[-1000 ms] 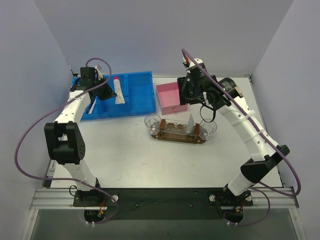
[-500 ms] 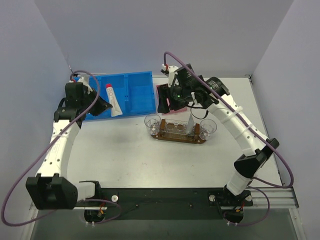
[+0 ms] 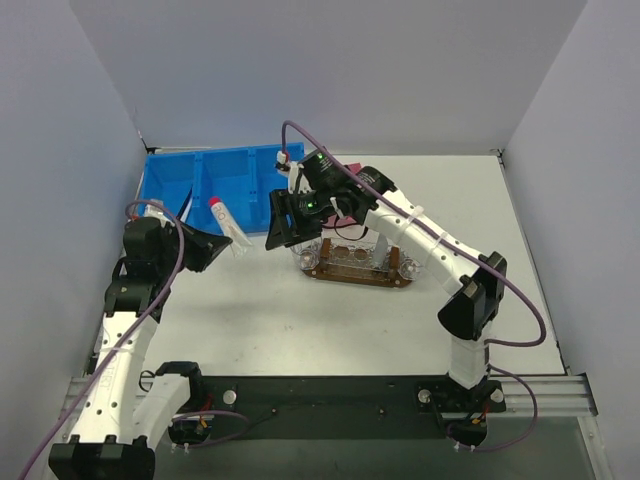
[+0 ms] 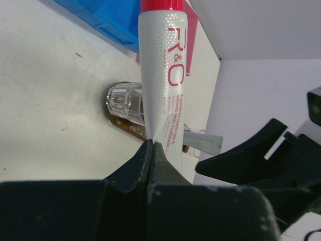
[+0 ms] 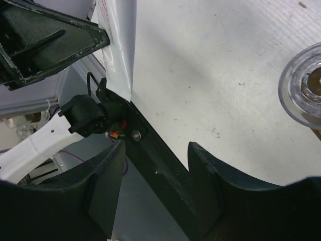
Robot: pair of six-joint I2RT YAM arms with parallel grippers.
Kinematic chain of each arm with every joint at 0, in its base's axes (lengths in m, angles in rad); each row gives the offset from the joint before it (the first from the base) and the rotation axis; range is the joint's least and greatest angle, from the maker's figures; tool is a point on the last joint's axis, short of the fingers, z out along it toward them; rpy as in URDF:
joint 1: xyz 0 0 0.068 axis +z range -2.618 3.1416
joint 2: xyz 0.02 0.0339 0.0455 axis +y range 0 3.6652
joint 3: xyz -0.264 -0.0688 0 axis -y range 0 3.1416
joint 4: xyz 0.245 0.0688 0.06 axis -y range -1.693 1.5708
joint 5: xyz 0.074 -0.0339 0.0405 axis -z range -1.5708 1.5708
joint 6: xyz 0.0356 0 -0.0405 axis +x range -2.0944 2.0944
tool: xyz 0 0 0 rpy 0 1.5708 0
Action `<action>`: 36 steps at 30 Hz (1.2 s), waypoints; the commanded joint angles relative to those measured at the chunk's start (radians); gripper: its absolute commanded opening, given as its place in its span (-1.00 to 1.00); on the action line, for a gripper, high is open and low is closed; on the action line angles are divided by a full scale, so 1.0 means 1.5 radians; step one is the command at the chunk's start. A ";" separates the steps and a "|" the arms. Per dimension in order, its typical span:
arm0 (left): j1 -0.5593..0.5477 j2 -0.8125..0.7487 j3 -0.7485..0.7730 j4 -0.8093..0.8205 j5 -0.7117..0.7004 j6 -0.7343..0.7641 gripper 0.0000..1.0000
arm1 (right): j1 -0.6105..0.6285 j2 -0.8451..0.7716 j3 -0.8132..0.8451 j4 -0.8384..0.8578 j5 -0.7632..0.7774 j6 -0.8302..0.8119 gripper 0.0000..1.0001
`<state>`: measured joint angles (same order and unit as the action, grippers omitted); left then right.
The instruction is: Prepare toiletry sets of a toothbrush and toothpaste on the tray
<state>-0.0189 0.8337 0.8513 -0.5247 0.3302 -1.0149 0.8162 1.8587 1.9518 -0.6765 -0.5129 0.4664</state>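
A white toothpaste tube (image 3: 228, 222) with a red cap (image 4: 161, 5) is pinched at its flat end by my shut left gripper (image 3: 227, 243), left of the tray. It stands cap-up in the left wrist view (image 4: 163, 75). My right gripper (image 3: 275, 225) is open and faces the tube from the right; nothing is between its fingers (image 5: 155, 160). The tube's white end (image 5: 120, 45) shows beyond them. The dark wooden tray (image 3: 355, 275) holds clear cups (image 3: 307, 255) at its ends. A second tube's flat end (image 4: 203, 142) shows over the tray. Toothbrushes lie in the blue bin.
A blue compartmented bin (image 3: 190, 175) sits at the back left. The right arm (image 3: 410, 225) stretches over the tray and hides what lies behind it. A clear cup (image 5: 306, 85) sits right of the right gripper in its wrist view.
The left arm pulled the tube out of the blue bin toward the near left. The right arm swung left from the pink box, across the tray, to face the tube.
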 commanded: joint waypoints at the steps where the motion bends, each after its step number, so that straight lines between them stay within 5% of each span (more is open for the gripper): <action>1: -0.017 -0.012 0.007 0.100 0.043 -0.076 -1.00 | 0.003 0.030 0.037 0.038 -0.092 0.040 -0.08; 15: -0.054 -0.024 -0.020 0.138 0.040 -0.131 -1.00 | -0.004 0.101 0.085 0.039 -0.142 0.065 -0.28; 32: -0.060 -0.014 -0.035 0.169 0.086 -0.115 -1.00 | 0.008 0.110 0.085 0.086 -0.162 0.092 -1.00; 36: -0.060 -0.009 -0.004 0.144 0.086 -0.070 -0.46 | 0.007 0.078 0.067 0.093 -0.124 0.071 -1.00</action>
<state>-0.0982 0.8223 0.7872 -0.3840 0.3820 -1.1790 0.8173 2.0388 2.0651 -0.5922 -0.7319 0.5911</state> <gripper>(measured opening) 0.164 0.021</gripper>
